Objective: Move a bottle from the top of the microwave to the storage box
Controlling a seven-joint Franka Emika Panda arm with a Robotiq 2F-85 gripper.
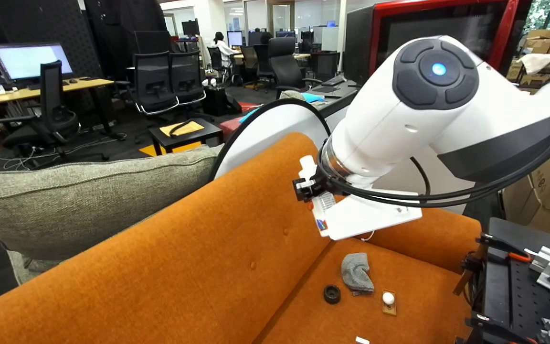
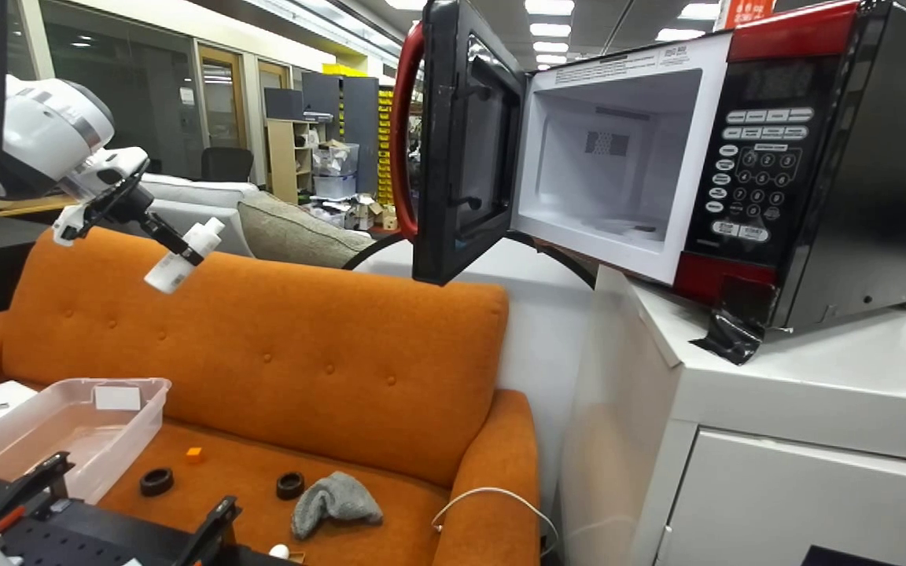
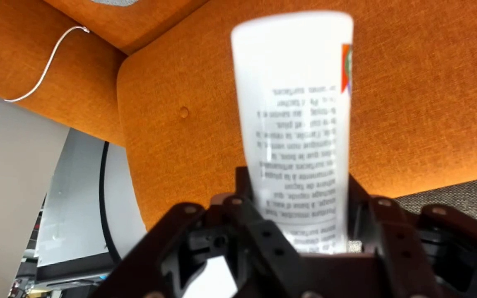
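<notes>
Office, orange sofa (image 2: 303,338) along the back of the workspace, white cabinet (image 2: 799,401) at its end. Microwave (image 2: 744,189) stands on the cabinet, door (image 2: 473,149) swung open; black tape (image 2: 736,318) at its front corner probably stops it sliding when the door is pulled. Bottle (image 2: 166,277) is in the air in front of the sofa back, well apart from the microwave. Gripper (image 3: 298,194) has it: fingers (image 3: 244,182) pinch it from both sides, near the cap (image 2: 205,233). It's tilted, cap up, base down. Hold looks sensible: body sticks out clear of the fingers, so the base can go in first with the fingers above the rim. Storage box (image 2: 130,444) is presumably the clear open-top tub near the arm (image 2: 52,130), likely put there for an easy reach; what it rests on is hidden. The bottle is not directly over it. Task looks past halfway: lower and release left. Next move calls for centring over the opening, bringing the bottle down, then letting go low. Risk: gripped this close to one end, it could pivot if the base clips the box wall. Gray cloth (image 2: 335,505) and black rings (image 2: 290,486) lie on the sofa seat, no obvious role here.
</notes>
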